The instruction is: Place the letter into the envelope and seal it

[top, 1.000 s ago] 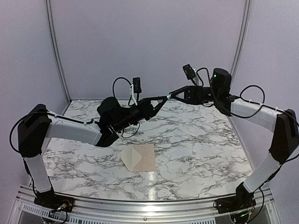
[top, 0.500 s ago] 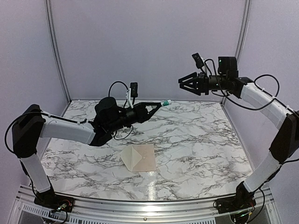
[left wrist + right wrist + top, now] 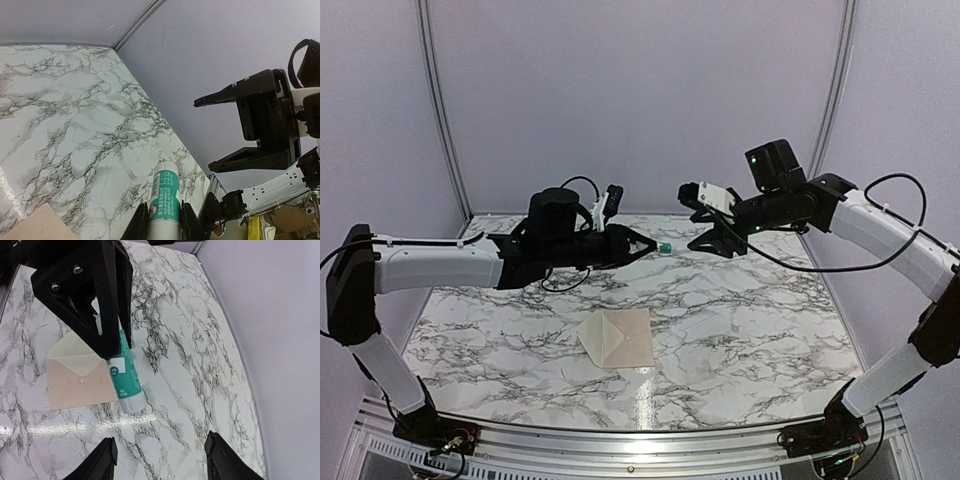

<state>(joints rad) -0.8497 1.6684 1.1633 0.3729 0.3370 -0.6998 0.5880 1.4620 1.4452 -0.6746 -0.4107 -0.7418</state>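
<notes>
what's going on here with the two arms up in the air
The left pincer holds a green-and-white glue stick up over the marble table, its tip pointing toward the right arm. The right pincer is open and faces that tip, with a gap between them. Below, the cream envelope and the pinkish letter lie flat together, touched by neither arm. Whether the letter is tucked inside I cannot tell.

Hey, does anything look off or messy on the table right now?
Nothing is spilled or damaged. The envelope lies flat on the marble table, flap open. The one unusual thing: the left hand holds a glue stick up in the air, its tip pointing toward the open right hand.
</notes>
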